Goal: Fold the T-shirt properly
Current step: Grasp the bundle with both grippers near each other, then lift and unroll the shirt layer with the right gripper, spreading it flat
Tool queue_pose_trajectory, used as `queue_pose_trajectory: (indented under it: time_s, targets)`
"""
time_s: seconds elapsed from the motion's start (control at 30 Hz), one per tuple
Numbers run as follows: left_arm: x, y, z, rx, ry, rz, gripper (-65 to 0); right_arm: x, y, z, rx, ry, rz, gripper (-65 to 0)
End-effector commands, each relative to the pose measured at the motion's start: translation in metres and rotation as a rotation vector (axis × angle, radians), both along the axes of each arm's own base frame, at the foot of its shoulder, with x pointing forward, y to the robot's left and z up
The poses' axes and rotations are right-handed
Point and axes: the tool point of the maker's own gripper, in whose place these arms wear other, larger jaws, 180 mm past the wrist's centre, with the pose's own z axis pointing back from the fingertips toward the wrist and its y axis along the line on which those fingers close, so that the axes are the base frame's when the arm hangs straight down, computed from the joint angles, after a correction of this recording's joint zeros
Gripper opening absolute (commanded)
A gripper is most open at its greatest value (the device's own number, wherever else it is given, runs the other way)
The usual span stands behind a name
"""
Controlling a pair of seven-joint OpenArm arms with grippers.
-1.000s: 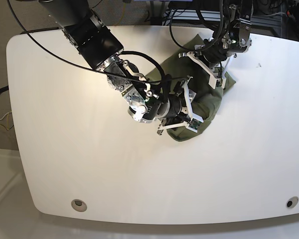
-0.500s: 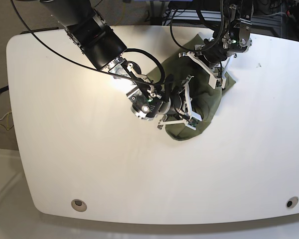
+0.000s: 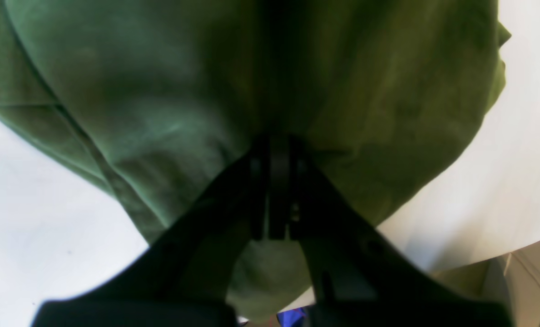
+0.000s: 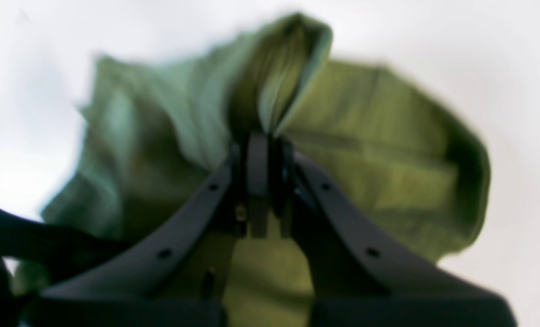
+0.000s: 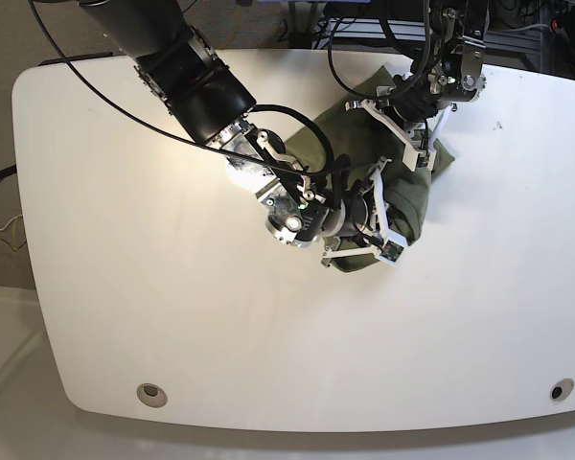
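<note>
The olive-green T-shirt (image 5: 414, 192) lies bunched in a heap at the back right of the white table (image 5: 172, 335). My right gripper (image 5: 388, 206) reaches in from the left and is shut on a raised fold of the T-shirt (image 4: 388, 150), which stands up pinched between its fingers (image 4: 257, 154). At the heap's far edge my left gripper (image 5: 420, 153) is shut on the T-shirt (image 3: 161, 91), and cloth fills most of that view around its closed fingers (image 3: 272, 181). The arms hide the shirt's neck and sleeves.
The table's curved edge (image 3: 478, 254) runs close behind the left gripper. Two round grommets (image 5: 151, 393) (image 5: 557, 391) sit near the front edge. Black cables (image 5: 105, 105) trail from the right arm over the table's back left.
My right gripper went from open to shut on a fold at the heap's near side and shifted right, dragging the cloth's lower edge with it. The left gripper stayed in place.
</note>
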Motion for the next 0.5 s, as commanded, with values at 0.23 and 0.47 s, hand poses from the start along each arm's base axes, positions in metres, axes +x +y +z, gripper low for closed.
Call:
queue_pose_trajectory:
  time_s: [0.23,0.47]
  targets:
    - [0.003,0.0,0.005,0.001,-0.02,-0.002,-65.0,0.0,0.042,0.04,0.088,-0.055,0.06,-65.0]
    - [0.003,0.0,0.005,0.001,-0.02,-0.002,-65.0,-0.013,0.055,0.018,0.03,-0.029,0.121,-65.0]
